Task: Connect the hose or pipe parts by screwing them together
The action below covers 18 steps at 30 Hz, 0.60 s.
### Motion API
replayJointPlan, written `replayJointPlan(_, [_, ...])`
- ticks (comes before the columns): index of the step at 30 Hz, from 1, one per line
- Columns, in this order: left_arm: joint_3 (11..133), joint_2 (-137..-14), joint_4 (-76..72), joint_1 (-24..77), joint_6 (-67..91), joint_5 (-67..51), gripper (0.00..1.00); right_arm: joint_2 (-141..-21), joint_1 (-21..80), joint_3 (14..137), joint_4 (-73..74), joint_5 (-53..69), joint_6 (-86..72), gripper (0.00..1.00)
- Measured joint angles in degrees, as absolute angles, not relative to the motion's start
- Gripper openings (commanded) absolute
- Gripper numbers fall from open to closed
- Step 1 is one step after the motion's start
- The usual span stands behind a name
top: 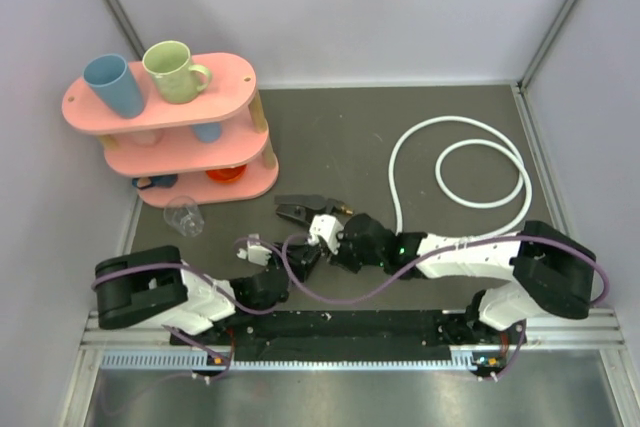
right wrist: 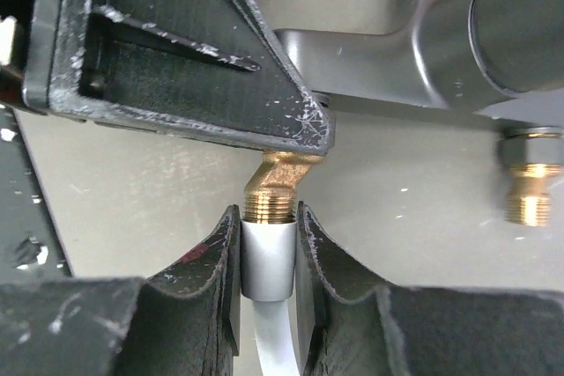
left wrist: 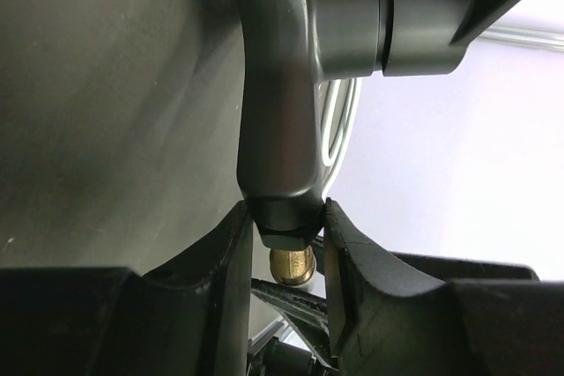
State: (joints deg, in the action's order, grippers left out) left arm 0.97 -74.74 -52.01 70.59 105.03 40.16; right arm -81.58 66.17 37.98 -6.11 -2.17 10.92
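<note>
The dark grey tap fitting (left wrist: 278, 85) hangs above the table, and my left gripper (left wrist: 284, 217) is shut on its lower end, just above a brass threaded end (left wrist: 293, 266). My right gripper (right wrist: 267, 226) is shut on the hose's white plastic end nut (right wrist: 267, 261). That nut sits against a brass thread (right wrist: 271, 200) of the fitting (right wrist: 423, 68). A second brass end (right wrist: 529, 195) hangs free at the right. From above, the fitting (top: 305, 209) and both grippers (top: 318, 224) (top: 340, 231) meet at the table's middle. The white hose (top: 480, 127) lies in loops at the back right.
A pink three-tier shelf (top: 230, 72) at the back left carries a blue cup (top: 113, 84) and a green mug (top: 170, 71). A clear glass (top: 185, 215) stands in front of it. Purple cables (top: 330, 292) trail along both arms. Grey walls close in the table.
</note>
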Motion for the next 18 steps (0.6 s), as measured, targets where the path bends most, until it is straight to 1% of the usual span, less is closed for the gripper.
replayJointPlan(3, [0.97,-78.32,-56.16,70.59,104.77,39.9,0.0,-81.52,61.84,38.35,-4.69,5.93,6.2,0.0])
replayJointPlan(9, [1.04,-84.49,-64.58,70.59,103.79,39.42,0.0,-81.47,54.89,37.85,-4.71,18.24,-2.31,0.0])
replayJointPlan(18, [1.65,-92.25,-73.38,70.61,101.71,38.39,0.0,-83.2,48.14,35.83,-7.81,30.44,-12.14,0.0])
